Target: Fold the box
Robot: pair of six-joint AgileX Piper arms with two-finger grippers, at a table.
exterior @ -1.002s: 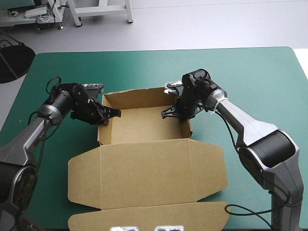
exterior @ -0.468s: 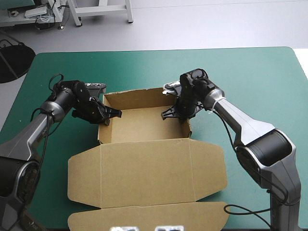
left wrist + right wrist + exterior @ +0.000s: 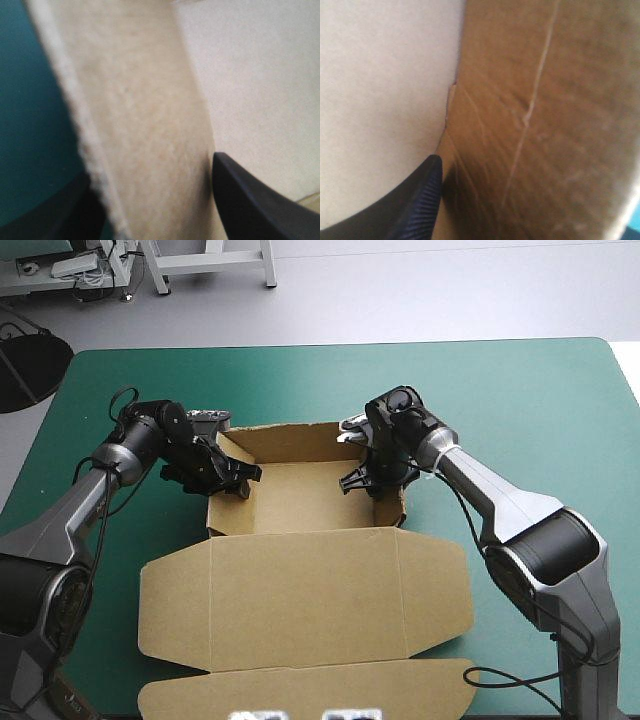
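Roughly mid-table on the teal-green cover (image 3: 520, 400): brown box (image 3: 300, 498), standing as an open tray with the lid (image 3: 300, 600) flat toward the near edge. Tray part on the far side, walls raised all round, floor bare. Lid broader than the tray, with rounded side flaps spread to left and right and one more flap reaching the table's near edge. Left gripper (image 3: 232, 476) in from the left side, set over the tray's left wall about midway along it; part open, astride the board. Confirmed in the left wrist view: wall of the box (image 3: 145, 125) upright between the two black fingers (image 3: 250, 200), one inside against the pale floor of the tray, the other outside over the cover, the two standing apart. Right gripper (image 3: 362, 478) in from the right side, set over the tray's right wall, about level with its partner across the tray; likewise part open astride the board. In the right wrist view only the inner finger (image 3: 420, 200) visible, pressed to the inner face of the wall (image 3: 545, 125); outer finger hidden behind the board. Wall face there creased, with a pale scored line along it. Both grippers low, down at wall height, well apart from each other across the tray's width.
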